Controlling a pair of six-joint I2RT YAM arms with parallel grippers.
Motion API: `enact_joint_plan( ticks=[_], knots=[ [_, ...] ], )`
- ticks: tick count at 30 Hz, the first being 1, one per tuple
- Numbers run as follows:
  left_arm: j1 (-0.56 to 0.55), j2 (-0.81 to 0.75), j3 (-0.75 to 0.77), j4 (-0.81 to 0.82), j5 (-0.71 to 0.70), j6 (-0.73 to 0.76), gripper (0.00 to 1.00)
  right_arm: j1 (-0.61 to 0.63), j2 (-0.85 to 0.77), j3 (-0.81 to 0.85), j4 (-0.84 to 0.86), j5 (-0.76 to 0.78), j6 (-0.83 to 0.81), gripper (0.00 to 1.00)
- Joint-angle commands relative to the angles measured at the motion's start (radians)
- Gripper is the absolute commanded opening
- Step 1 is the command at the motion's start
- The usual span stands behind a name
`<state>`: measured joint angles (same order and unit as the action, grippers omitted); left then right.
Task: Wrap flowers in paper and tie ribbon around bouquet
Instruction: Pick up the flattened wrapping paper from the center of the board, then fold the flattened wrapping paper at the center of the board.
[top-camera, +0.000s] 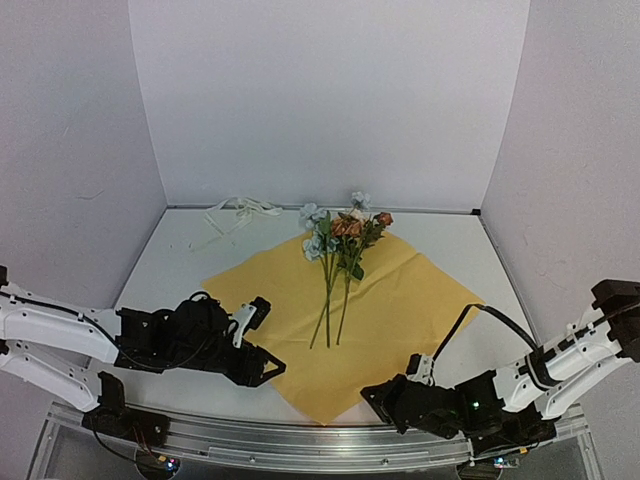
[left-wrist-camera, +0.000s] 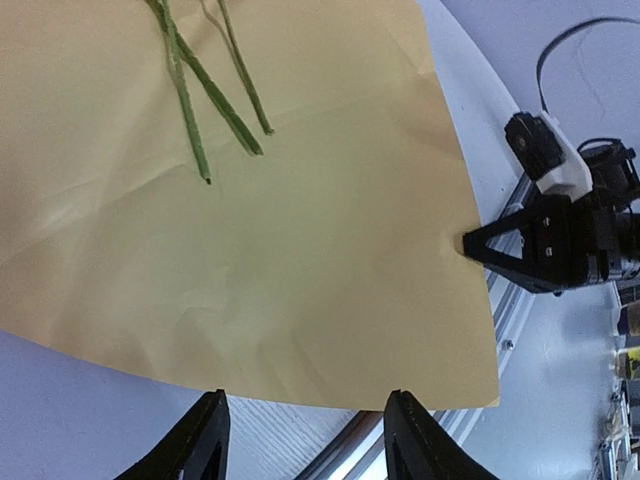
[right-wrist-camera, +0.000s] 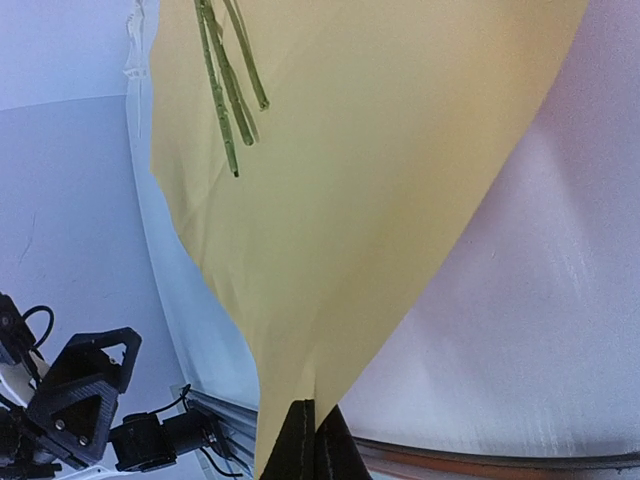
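Just ahead of the right gripper (right-wrist-camera: 316, 440), pinched on the paper (right-wrist-camera: 400, 200) corner, the flowers (top-camera: 346, 229) lie stems-first; left gripper (left-wrist-camera: 305, 405) hangs open.

The top view looks down from above and behind the arms across the whole table (top-camera: 450, 240), while both wrist views sit low and close over the paper (left-wrist-camera: 300, 260), the left facing the right gripper (left-wrist-camera: 470, 243), the right facing the left gripper (right-wrist-camera: 88, 390), each showing the same flower stems (left-wrist-camera: 195, 110).
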<state>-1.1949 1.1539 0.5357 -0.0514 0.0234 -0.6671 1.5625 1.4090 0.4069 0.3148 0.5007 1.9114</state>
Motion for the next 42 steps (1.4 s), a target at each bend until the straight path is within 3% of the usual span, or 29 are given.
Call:
enact_joint_plan(
  ticks=[1,9,21,27,32,34,35,36,38,42],
  knots=[
    [-0.110,0.029,0.051,0.131,-0.074,0.211,0.56,-0.030,-0.024,0.038,-0.020,0.026,-0.030,0.00],
    [-0.285,0.180,0.156,0.120,-0.274,0.377,0.63,-0.104,-0.072,0.059,-0.038,-0.009,-0.045,0.00],
    [-0.292,0.313,0.252,0.122,-0.382,0.487,0.65,-0.114,-0.100,0.081,-0.088,-0.025,-0.060,0.00],
    [-0.292,0.361,0.296,0.090,-0.293,0.511,0.47,-0.113,-0.101,0.107,-0.124,-0.023,-0.076,0.00],
    [-0.291,0.379,0.292,0.118,-0.324,0.505,0.13,-0.113,-0.092,0.130,-0.146,-0.027,-0.093,0.00],
    [-0.286,0.379,0.296,0.129,-0.370,0.518,0.04,-0.113,-0.098,0.151,-0.185,-0.029,-0.120,0.10],
    [-0.278,0.382,0.303,0.133,-0.382,0.530,0.02,-0.113,-0.102,0.162,-0.210,-0.027,-0.136,0.20],
    [-0.266,0.385,0.310,0.135,-0.383,0.539,0.00,-0.113,-0.110,0.180,-0.250,-0.020,-0.151,0.37],
    [-0.223,0.395,0.328,0.149,-0.364,0.569,0.00,-0.113,-0.135,0.215,-0.334,0.005,-0.197,0.57],
    [-0.122,0.416,0.361,0.190,-0.290,0.622,0.00,-0.119,-0.234,0.273,-0.523,0.116,-0.317,0.75]
  ],
)
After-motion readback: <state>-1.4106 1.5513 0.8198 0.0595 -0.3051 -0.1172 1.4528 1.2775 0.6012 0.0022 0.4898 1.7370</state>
